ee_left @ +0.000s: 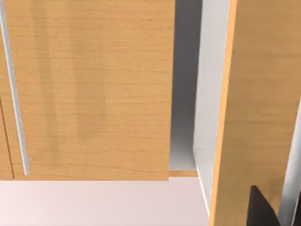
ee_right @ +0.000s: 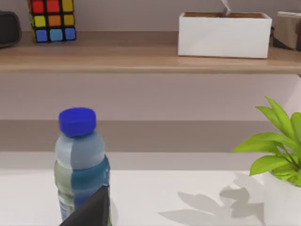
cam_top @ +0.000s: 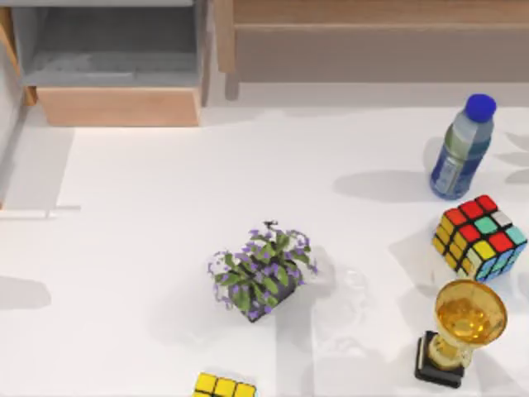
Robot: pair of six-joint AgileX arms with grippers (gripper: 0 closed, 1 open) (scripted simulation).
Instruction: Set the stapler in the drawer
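wooden panelling [ee_left: 89, 89] sits close before the left wrist camera, beside a grey gap. from above, the drawer [cam_top: 116, 106] stands pulled out at the table's [cam_top: 165, 248] far left, its grey inside open and tan front toward the table. i cannot make out the stapler. a potted purple-flowered plant [cam_top: 263, 271] stands mid-table; a blue-capped water bottle [cam_top: 461, 149], a rubik's cube [cam_top: 479, 236] and a gold trophy [cam_top: 463, 331] line the right side. neither pincer's state can be told.
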